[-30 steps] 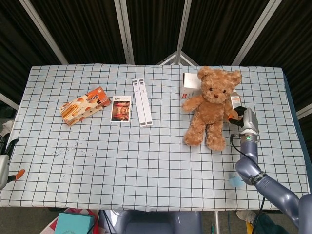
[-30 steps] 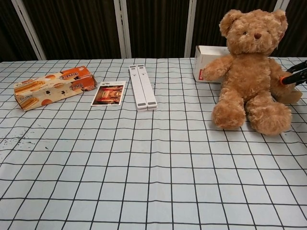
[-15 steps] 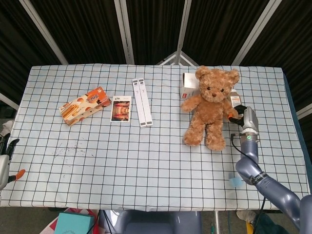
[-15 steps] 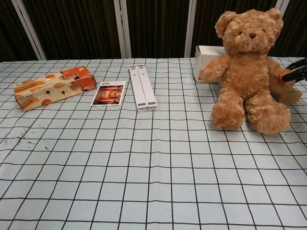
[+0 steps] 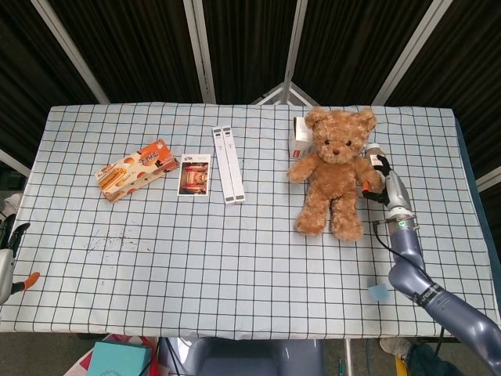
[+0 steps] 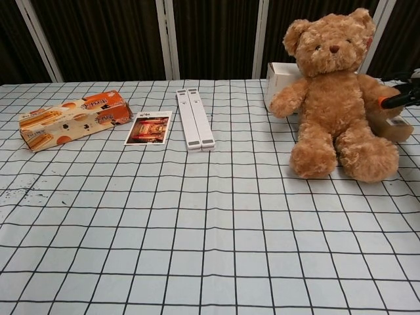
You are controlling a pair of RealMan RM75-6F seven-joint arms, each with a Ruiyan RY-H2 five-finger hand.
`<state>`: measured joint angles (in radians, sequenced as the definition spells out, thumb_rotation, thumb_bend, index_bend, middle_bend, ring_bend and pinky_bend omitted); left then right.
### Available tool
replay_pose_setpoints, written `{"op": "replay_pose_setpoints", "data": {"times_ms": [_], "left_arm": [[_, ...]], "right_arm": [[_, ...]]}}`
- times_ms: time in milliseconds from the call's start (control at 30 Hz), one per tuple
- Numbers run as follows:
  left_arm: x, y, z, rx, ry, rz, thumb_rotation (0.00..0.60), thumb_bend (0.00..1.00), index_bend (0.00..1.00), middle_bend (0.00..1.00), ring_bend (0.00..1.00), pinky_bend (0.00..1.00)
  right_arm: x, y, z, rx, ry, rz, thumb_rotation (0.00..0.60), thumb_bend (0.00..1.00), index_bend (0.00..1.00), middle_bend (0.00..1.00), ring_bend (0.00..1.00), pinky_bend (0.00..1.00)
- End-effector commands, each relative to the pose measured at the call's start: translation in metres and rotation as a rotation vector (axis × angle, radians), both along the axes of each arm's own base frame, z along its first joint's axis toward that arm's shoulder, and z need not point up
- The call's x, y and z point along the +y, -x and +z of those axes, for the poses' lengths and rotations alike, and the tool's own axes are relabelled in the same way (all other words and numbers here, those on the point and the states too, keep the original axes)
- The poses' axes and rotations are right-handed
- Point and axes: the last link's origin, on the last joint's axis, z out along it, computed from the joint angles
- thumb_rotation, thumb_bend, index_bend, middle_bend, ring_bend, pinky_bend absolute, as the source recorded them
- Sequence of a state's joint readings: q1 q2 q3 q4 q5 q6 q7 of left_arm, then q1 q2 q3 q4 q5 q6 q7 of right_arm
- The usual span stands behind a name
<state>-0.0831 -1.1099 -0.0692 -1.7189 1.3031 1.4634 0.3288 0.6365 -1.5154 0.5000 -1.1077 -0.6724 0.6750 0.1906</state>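
Teddy bear: the brown teddy bear (image 5: 333, 171) sits up on the checked table (image 5: 235, 258), leaning a bit. It is the landmark for the other things here.
Right hand: the right hand (image 5: 379, 174) is touching the teddy bear's arm on the bear's far side from the white strips. Its dark fingers (image 6: 405, 97), tipped with orange, seem to open at the fur, so it looks like it does not hold the bear by the arm. I cannot see the whole hand.
Left hand: the left hand (image 5: 6, 266) is at the table's edge, far from the teddy bear. Its fingers look apart and it holds nothing.
How far along: I think the bear is upright, but not gripped or lifted off the table.
White box: a small white box (image 5: 301, 137) is just behind the teddy bear, touching it.
White strips: two long white strips (image 5: 228, 164) lie side by side, near the bear.
Photo card: a photo card (image 5: 194, 174) lies past the strips.
Snack box: an orange snack box (image 5: 135, 169) is farthest from the bear.
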Motion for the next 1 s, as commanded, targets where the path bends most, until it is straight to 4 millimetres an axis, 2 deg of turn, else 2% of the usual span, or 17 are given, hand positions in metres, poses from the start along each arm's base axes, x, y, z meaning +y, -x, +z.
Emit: {"op": "replay_pose_setpoints", "data": {"times_ms": [33,167,300,467,567,733,800,900,1000], "left_arm": [[0.0,0.0,0.0,-0.002,0.0,-0.001,0.6,0.24,0.14,0.0,0.0,0.03],[-0.001,-0.001,0.001,-0.006,0.003,-0.005,0.6,0.24,0.14,0.0,0.0,0.03],[-0.002,-0.001,0.002,-0.013,0.005,-0.011,0.6,0.24,0.14,0.0,0.0,0.03],[-0.004,-0.003,0.001,-0.021,0.016,-0.026,0.6,0.24,0.14,0.0,0.0,0.03],[-0.005,-0.004,0.001,-0.026,0.023,-0.036,0.6,0.24,0.14,0.0,0.0,0.03],[-0.008,-0.006,0.002,-0.035,0.027,-0.047,0.6,0.24,0.14,0.0,0.0,0.03],[-0.01,-0.006,0.002,-0.037,0.033,-0.051,0.6,0.24,0.14,0.0,0.0,0.03],[-0.011,-0.006,0.002,-0.041,0.042,-0.06,0.6,0.24,0.14,0.0,0.0,0.03],[-0.012,-0.007,0.003,-0.045,0.044,-0.065,0.6,0.24,0.14,0.0,0.0,0.03]], "right_arm": [[0.01,0.006,0.016,-0.03,0.018,0.029,0.6,0.56,0.02,0.2,0.05,0.0],[0.024,0.017,0.037,-0.036,0.057,0.038,0.6,0.56,0.01,0.2,0.05,0.0],[0.05,0.031,0.061,-0.03,0.083,0.041,0.6,0.56,0.01,0.2,0.05,0.0],[0.097,0.037,0.087,-0.12,0.102,0.08,0.6,0.56,0.01,0.2,0.05,0.0],[0.139,0.041,0.095,-0.107,0.057,0.139,0.6,0.56,0.01,0.2,0.05,0.0],[0.21,0.063,0.101,0.196,-0.098,0.271,0.6,0.56,0.02,0.2,0.05,0.0],[0.23,0.072,0.103,0.34,-0.131,0.296,0.6,0.56,0.02,0.2,0.05,0.0],[0.248,0.079,0.105,0.541,-0.1,0.299,0.6,0.55,0.02,0.18,0.05,0.0],[0.256,0.078,0.104,0.666,-0.024,0.295,0.6,0.49,0.01,0.16,0.05,0.0]]}}
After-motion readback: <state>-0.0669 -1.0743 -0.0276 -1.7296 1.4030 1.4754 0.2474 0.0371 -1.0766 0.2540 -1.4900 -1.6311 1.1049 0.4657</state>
